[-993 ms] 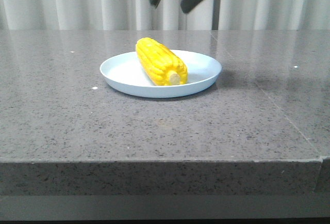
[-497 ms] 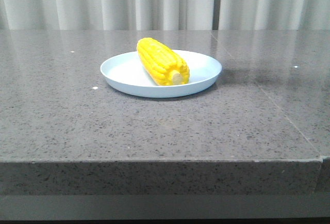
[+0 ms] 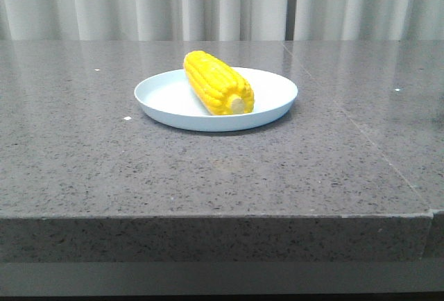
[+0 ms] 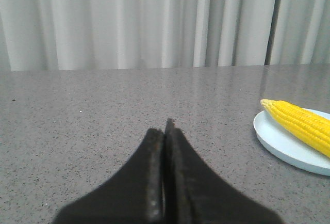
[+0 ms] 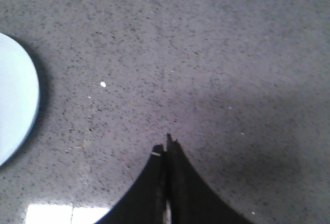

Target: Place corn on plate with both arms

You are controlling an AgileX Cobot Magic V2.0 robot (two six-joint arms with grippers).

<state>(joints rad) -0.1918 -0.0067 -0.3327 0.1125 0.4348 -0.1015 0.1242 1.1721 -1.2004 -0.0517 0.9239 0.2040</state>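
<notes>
Corn [image 3: 218,82] lies on the pale blue plate [image 3: 277,106], mid-worktop [image 3: 104,162].
Left end effector [image 4: 165,131] and right end effector [image 5: 166,149] are both closed, empty, clear of the plate.

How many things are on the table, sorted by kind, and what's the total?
Corn cob: 1, lying in the plate
Plate: 1, resting on the table
Total: 2
</notes>
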